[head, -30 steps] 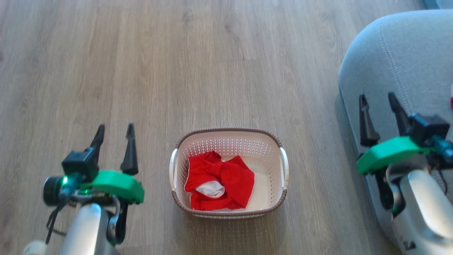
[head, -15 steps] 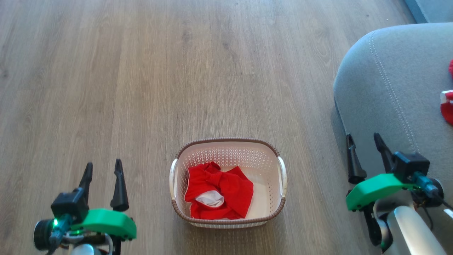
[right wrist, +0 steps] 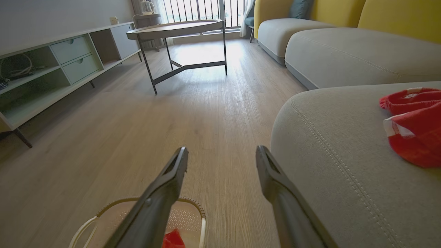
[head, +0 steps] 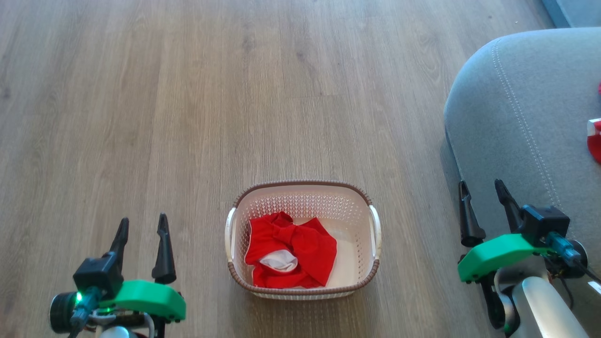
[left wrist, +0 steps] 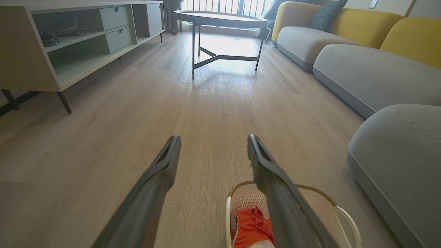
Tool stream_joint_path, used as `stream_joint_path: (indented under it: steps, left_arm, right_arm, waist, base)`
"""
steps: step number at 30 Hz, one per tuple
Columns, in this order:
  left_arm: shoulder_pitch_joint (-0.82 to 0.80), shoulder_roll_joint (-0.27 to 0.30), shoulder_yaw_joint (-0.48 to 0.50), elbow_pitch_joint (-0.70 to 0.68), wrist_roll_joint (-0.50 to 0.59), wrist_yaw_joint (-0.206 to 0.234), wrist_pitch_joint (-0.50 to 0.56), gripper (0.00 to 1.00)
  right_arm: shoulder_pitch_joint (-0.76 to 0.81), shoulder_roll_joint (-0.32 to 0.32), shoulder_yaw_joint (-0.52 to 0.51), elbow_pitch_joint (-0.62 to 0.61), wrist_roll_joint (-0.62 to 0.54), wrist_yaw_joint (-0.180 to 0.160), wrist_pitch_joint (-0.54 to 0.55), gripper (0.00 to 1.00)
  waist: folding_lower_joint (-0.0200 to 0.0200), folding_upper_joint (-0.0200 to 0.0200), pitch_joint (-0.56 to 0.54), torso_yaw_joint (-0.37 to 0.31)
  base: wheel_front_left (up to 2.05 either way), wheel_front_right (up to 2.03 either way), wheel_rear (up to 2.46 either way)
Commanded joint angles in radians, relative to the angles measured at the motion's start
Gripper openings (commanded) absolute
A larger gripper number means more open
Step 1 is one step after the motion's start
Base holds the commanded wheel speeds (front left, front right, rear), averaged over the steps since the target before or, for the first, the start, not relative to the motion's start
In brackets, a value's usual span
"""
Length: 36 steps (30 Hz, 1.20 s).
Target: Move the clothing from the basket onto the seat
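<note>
clothing (head: 305,244) in basket (head: 303,184), red garment (head: 595,141) on seat (head: 516,103) cut off

On the grey fabric seat cushion (head: 516,117), a bright red-and-white garment (head: 595,143) is cut off by the right edge.

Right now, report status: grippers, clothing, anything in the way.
Left gripper open, empty, left of the basket. Right gripper open, empty, by the seat. Clothing lies in basket; a red piece on the seat. Nothing above the basket.
</note>
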Motion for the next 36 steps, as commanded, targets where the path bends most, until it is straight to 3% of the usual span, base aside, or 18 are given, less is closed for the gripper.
stream_joint_path:
  steps: [1,12,36]
  left_arm:
    - [-0.044,0.001,0.021,-0.037,-0.001,0.007,-0.005,1.00]
    - [-0.075,0.001,-0.030,0.021,-0.008,-0.009,-0.005,1.00]
    - [-0.501,0.001,-0.356,0.410,-0.024,-0.076,-0.005,1.00]
  right_arm:
    - [-0.020,0.001,0.022,-0.037,-0.007,0.007,-0.005,1.00]
    - [-0.062,0.000,0.022,-0.075,-0.005,0.007,-0.005,1.00]
    - [-0.317,0.012,0.055,-0.247,0.010,0.007,-0.005,1.00]
  waist:
    - [0.0001,-0.0001,0.004,-0.001]
    - [0.0001,-0.0001,0.092,-0.010]
    - [0.0001,-0.0001,0.564,-0.109]
  base:
    - [0.00,0.00,0.00]
    - [0.00,0.00,0.00]
    - [0.00,0.00,0.00]
